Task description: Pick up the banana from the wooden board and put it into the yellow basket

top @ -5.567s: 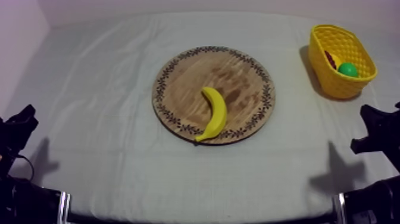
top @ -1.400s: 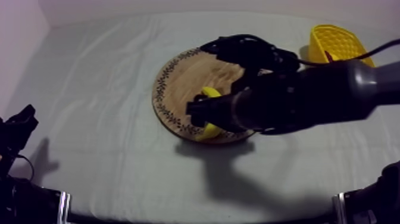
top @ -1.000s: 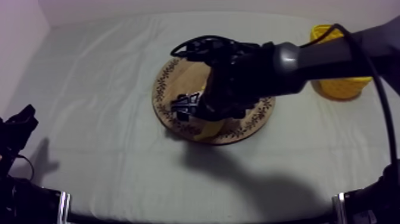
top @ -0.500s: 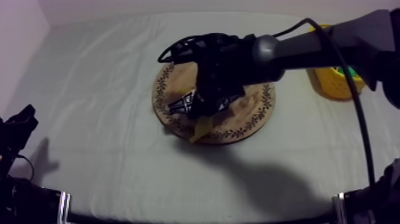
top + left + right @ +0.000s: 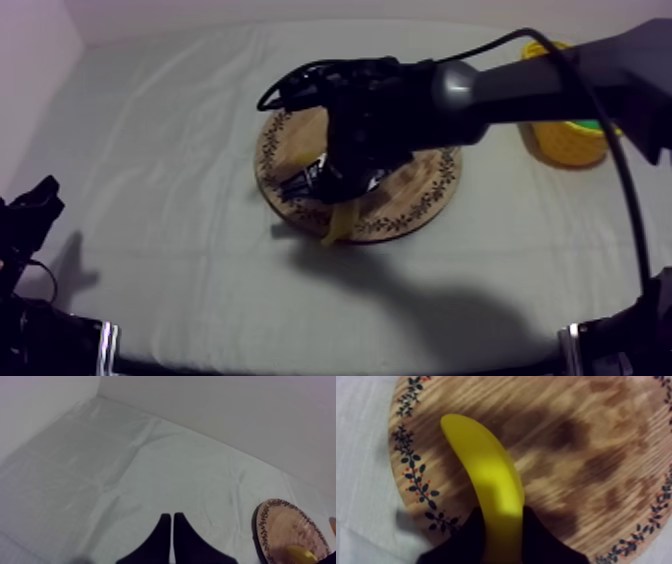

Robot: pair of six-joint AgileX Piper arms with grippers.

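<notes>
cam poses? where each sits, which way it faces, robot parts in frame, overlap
Top: above the table, slanting down on wooden board, yellow basket; right arm crosses in, left end effector rests low left.
Left wrist: on left arm, facing across cloth toward the board; own fingers together.
Right wrist: on right arm, looking down at right end effector shut on banana.
Shared: all three show board and banana.
</notes>
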